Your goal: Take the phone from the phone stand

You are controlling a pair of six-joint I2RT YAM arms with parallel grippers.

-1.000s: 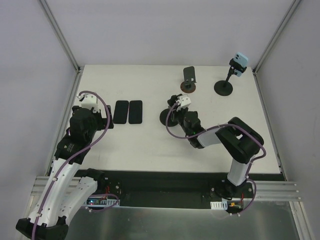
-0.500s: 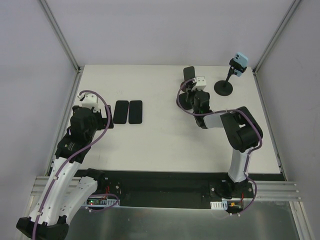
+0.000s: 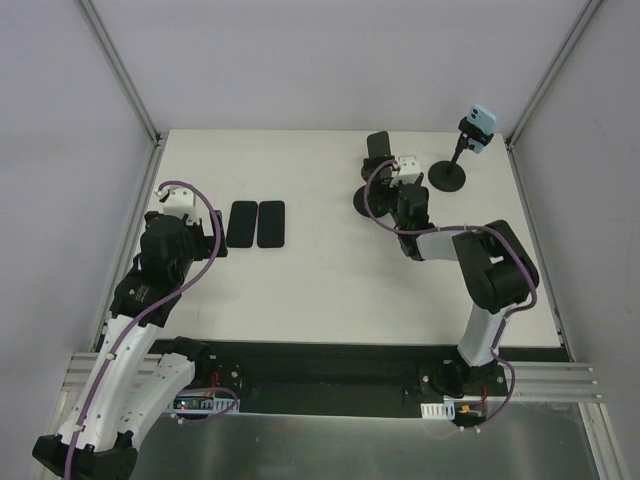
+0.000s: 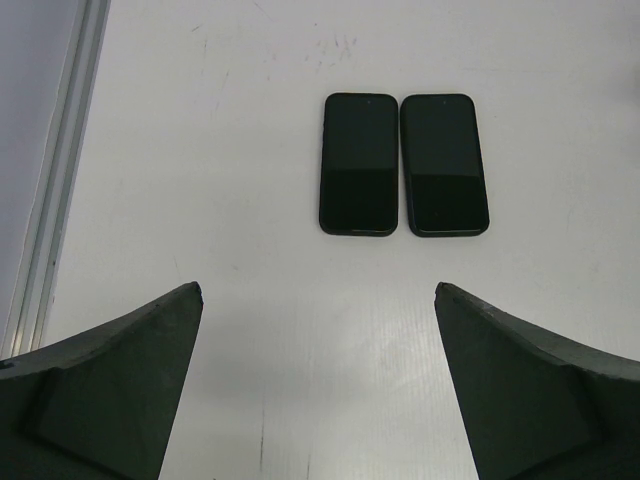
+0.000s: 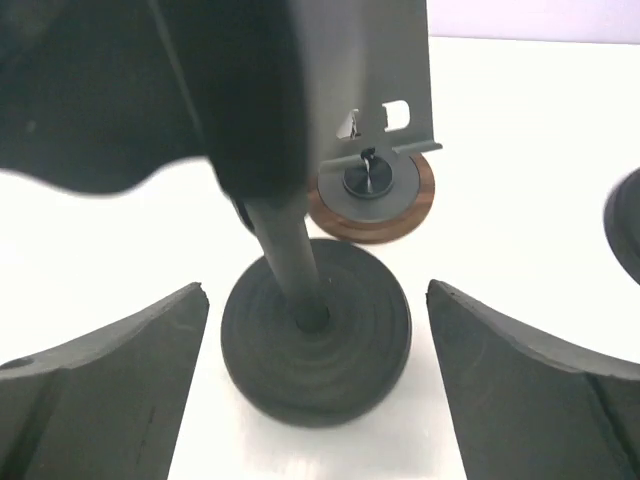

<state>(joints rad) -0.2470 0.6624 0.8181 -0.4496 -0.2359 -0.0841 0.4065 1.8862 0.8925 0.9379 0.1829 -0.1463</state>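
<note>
Pale blue, the phone (image 3: 481,122) sits tilted at the top of a thin black stand (image 3: 447,176) near the table's far right corner, well apart from both grippers. The right gripper (image 5: 316,290) is spread wide around the pole of a ribbed stand (image 5: 315,340) with a round black base, touching neither side; what its blurred top carries cannot be told. Just behind is a grey plate holder (image 5: 372,70) on a brown disc. The left gripper (image 4: 318,288) is likewise spread above the white table (image 3: 300,290), short of two black phones (image 4: 360,165) lying flat side by side. Pale lilac walls and metal posts (image 3: 120,72) close in the space.
</note>
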